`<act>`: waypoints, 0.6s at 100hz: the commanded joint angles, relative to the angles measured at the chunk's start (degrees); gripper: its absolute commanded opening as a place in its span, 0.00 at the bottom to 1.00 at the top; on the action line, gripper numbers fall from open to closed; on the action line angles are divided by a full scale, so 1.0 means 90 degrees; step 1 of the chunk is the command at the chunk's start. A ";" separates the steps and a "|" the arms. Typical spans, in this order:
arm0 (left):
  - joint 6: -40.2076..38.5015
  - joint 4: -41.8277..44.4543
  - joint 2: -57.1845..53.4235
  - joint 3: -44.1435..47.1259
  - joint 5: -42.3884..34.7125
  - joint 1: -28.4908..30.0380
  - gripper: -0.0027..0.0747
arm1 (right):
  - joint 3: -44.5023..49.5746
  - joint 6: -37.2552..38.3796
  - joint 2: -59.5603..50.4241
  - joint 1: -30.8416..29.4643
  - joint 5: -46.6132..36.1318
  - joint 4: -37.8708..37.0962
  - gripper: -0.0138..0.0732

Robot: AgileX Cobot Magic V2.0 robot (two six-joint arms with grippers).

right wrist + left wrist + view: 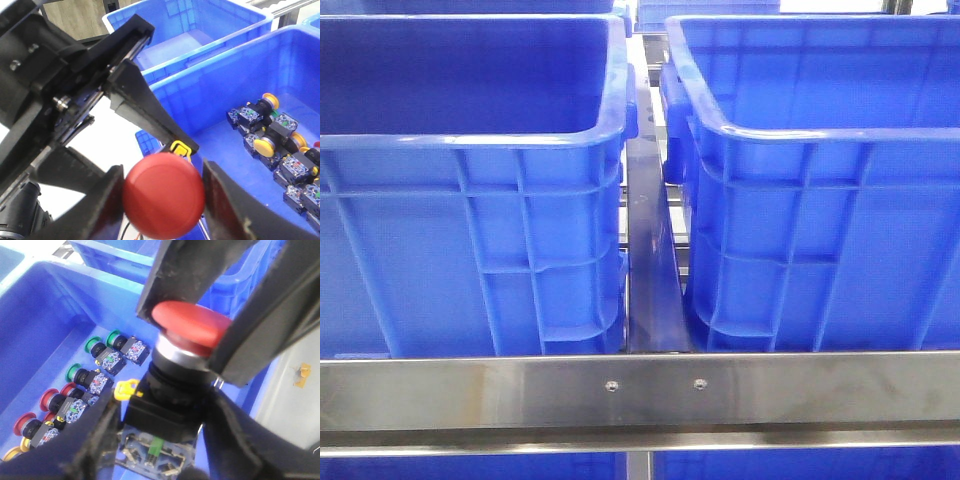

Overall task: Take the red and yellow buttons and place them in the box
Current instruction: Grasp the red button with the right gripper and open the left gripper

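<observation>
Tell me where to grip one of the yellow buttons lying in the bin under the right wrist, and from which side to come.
Take the yellow button by its black body just behind the cap, coming down from above. It lies on its side among others, so the cap's round rim would probably slip; the squarer body gives flat faces. The right gripper already holds a red button, so it must release first.

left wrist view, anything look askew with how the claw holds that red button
Not really: the left claw pinches the red button by its black body and terminal block, and the mushroom cap points away to the right gripper.
</observation>
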 commanded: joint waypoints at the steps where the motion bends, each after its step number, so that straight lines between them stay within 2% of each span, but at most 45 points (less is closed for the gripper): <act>1: -0.0066 -0.0357 -0.0022 -0.0170 -0.0367 -0.0041 0.01 | -0.0235 -0.0066 -0.0190 -0.0004 -0.0179 0.0109 0.31; 9: -0.0066 -0.0357 -0.0022 -0.0170 -0.0383 -0.0041 0.01 | -0.0235 -0.0066 -0.0190 -0.0004 -0.0179 0.0109 0.31; 16: -0.0066 -0.0357 -0.0022 -0.0170 -0.0393 -0.0041 0.06 | -0.0235 -0.0066 -0.0190 -0.0004 -0.0179 0.0109 0.31; 24: -0.0066 -0.0357 -0.0022 -0.0170 -0.0393 -0.0041 0.20 | -0.0235 -0.0066 -0.0190 -0.0004 -0.0179 0.0109 0.31; 35: -0.0066 -0.0357 -0.0022 -0.0170 -0.0439 -0.0041 0.48 | -0.0235 -0.0066 -0.0190 -0.0004 -0.0179 0.0109 0.31; 42: -0.0066 -0.0357 -0.0022 -0.0170 -0.0497 -0.0041 0.60 | -0.0235 -0.0066 -0.0190 -0.0004 -0.0185 0.0109 0.31; 49: -0.0066 -0.0357 -0.0022 -0.0170 -0.0512 -0.0041 0.66 | -0.0235 -0.0066 -0.0190 -0.0004 -0.0190 0.0109 0.31; 60: -0.0066 -0.0357 -0.0022 -0.0170 -0.0533 -0.0041 0.66 | -0.0235 -0.0066 -0.0190 -0.0004 -0.0254 0.0109 0.31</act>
